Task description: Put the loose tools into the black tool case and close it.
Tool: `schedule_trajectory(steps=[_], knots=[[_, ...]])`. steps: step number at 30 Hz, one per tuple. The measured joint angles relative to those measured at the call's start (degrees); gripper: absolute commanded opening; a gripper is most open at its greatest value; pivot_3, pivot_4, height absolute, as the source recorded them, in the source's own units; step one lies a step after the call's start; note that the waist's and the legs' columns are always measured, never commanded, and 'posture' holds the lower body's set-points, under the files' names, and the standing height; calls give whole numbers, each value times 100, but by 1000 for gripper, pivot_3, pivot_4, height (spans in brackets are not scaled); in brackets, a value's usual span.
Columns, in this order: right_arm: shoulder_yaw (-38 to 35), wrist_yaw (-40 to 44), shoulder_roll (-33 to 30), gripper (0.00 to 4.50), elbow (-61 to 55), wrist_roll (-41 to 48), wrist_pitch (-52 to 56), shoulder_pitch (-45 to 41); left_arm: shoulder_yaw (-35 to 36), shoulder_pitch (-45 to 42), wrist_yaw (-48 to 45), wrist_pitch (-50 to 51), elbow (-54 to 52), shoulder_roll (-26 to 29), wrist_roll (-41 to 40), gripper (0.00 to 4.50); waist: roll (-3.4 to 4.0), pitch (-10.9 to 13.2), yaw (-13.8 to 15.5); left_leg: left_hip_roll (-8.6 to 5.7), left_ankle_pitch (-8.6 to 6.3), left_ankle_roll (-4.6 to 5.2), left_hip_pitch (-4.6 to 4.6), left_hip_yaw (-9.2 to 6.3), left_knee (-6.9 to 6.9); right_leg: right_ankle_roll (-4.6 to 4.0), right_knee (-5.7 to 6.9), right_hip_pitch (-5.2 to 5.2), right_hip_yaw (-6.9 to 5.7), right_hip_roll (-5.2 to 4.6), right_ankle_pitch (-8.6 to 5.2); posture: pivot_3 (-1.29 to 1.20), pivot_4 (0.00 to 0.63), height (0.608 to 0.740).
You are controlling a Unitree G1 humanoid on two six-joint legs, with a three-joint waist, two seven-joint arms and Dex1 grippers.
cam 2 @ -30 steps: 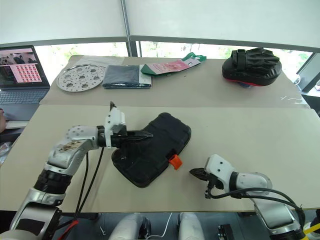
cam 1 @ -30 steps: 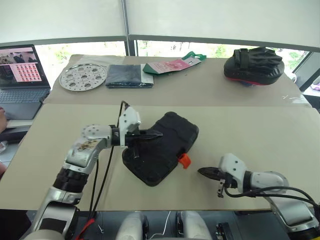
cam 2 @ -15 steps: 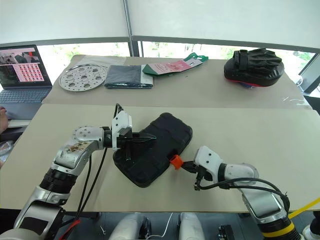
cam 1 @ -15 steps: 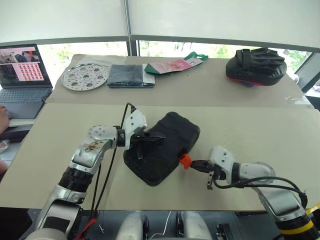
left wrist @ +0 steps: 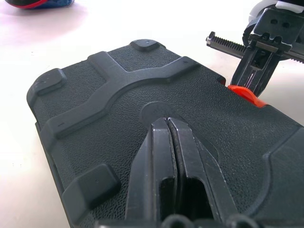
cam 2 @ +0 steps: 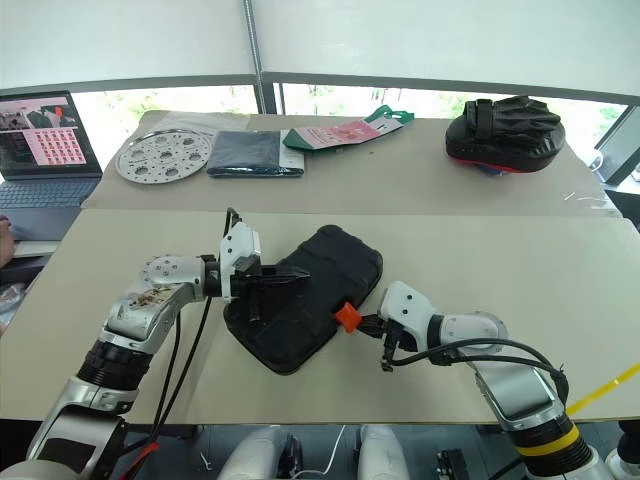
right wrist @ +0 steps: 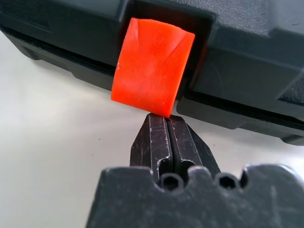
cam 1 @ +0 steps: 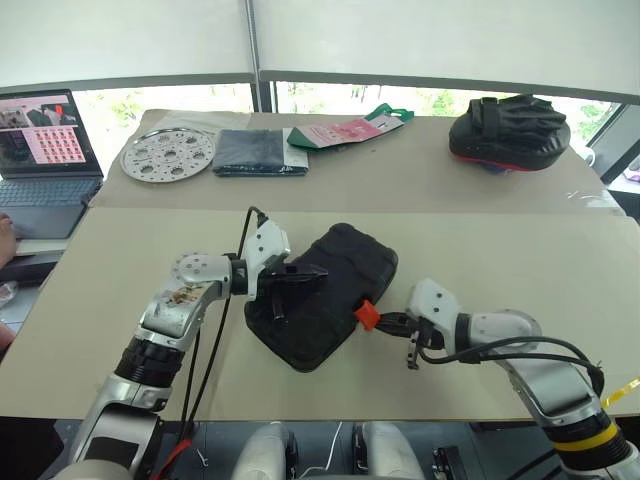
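The black tool case (cam 1: pixel 345 275) lies shut on the near table, turned at an angle. Its orange latch (cam 1: pixel 366 316) sticks out from the edge facing my right arm. My left gripper (cam 1: pixel 322 270) is shut, and its fingertips (left wrist: pixel 167 122) rest on the middle of the lid (left wrist: pixel 118 90). My right gripper (cam 1: pixel 383 322) is shut too. In the right wrist view its fingertips (right wrist: pixel 167 118) touch the lower edge of the orange latch (right wrist: pixel 152 64), which stands tilted out from the case wall (right wrist: pixel 247 47). The loose tools are out of view.
On the far table lie a perforated metal disc (cam 1: pixel 167 153), a dark folded cloth (cam 1: pixel 260 152), a pink-and-green packet (cam 1: pixel 345 128) and a black padded mitt (cam 1: pixel 508 130). A laptop (cam 1: pixel 45 150) stands at the far left, with a person's hand (cam 1: pixel 5 235) beside it.
My right gripper has moved left across the table, from a gap away from the case to the orange latch. The left gripper has stayed on the lid.
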Motion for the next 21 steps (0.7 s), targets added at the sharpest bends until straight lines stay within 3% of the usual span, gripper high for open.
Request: schedule_trajectory(steps=[6, 13, 21], knots=[[-61, 77, -224, 4, -50, 17, 80, 234, -87, 29, 11, 6, -37, -23, 66, 97, 11, -6, 58, -4, -5, 9, -4, -1, 2, 1, -6, 4, -7, -9, 0, 0, 150, 740], [-826, 413, -647, 4, -431, 538, 73, 758, -125, 20, -2, 42, -49, -2, 147, 97, 21, -13, 44, -7, -9, 15, 0, 0, 2, 2, -5, 8, -6, -13, 0, 0, 150, 740], [-892, 461, -611, 4, -731, 854, 246, 550, -179, -14, -5, 46, -32, -21, 215, 97, 26, -23, 52, -9, -13, 22, 1, -1, 3, 3, -6, 10, -6, -17, 0, 0, 150, 740]])
